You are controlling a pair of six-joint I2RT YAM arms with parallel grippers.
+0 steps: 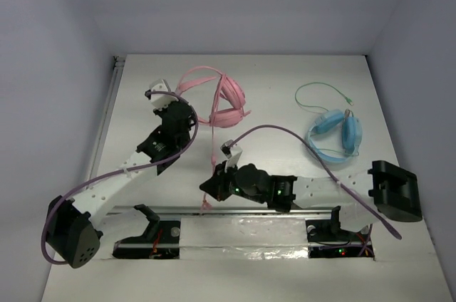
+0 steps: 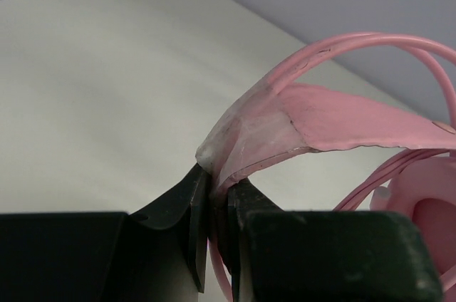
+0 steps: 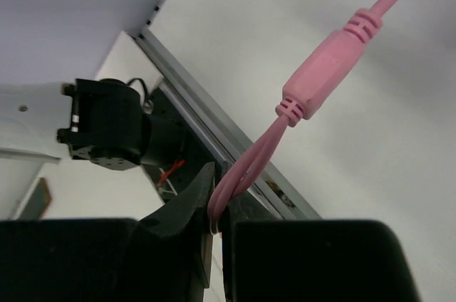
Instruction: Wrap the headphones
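The white tabletop (image 1: 285,74) is matte and pale, closed in by plain walls at its far edge and both sides. Towards the far middle hang the pink headphones (image 1: 231,106), ear cups close together and held up by the left gripper's grip on the headband, the thin headband loop reaching left; whether any part touches the surface cannot be told. Their pink cable (image 1: 214,142) runs from them towards the near edge. Well apart on the right lie the light blue headphones (image 1: 335,131), cups side by side, with a thin green cable (image 1: 322,86) looped on the surface just beyond them. A metal rail (image 1: 235,209) crosses the near edge, and a narrow strip (image 1: 105,117) follows the left edge.
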